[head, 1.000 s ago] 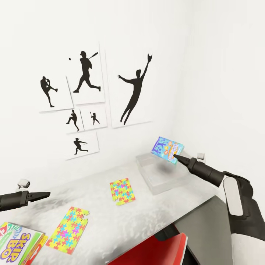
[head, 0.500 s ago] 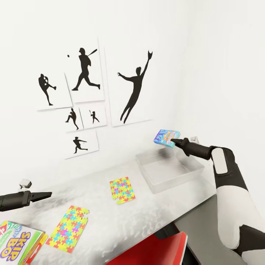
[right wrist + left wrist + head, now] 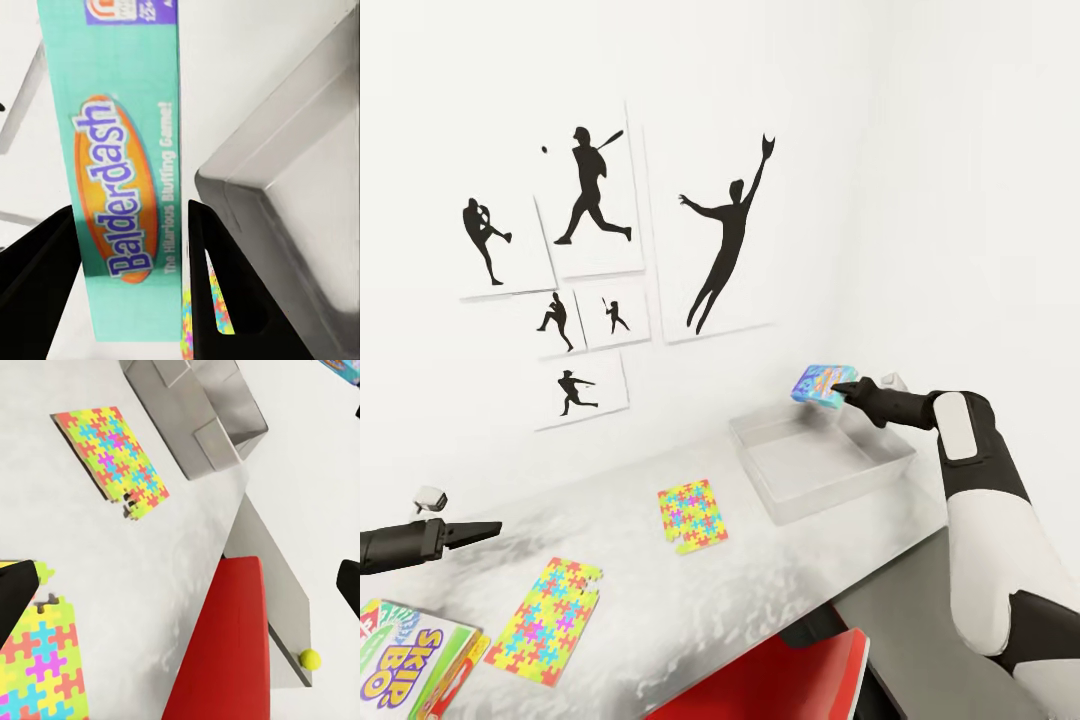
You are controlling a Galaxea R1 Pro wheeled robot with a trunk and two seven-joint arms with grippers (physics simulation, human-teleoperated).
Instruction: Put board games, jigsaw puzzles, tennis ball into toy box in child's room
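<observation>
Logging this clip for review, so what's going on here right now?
The right claw is shut on a Balderdash game box, holding it in the air above the far side of the grey toy box, which looks empty. The left claw hovers open over the table. Two jigsaw puzzles and a Skip-Bo box lie on the tabletop, and a tennis ball lies on the floor beside the table.

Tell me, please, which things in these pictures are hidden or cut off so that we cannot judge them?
- Skip-Bo game box: head view, cut by the picture's lower left corner.
- Balderdash game box: right wrist view, top cut off.
- Toy box: left wrist view, far end cut off.
- Left gripper: head view, side-on; its opening unclear.
</observation>
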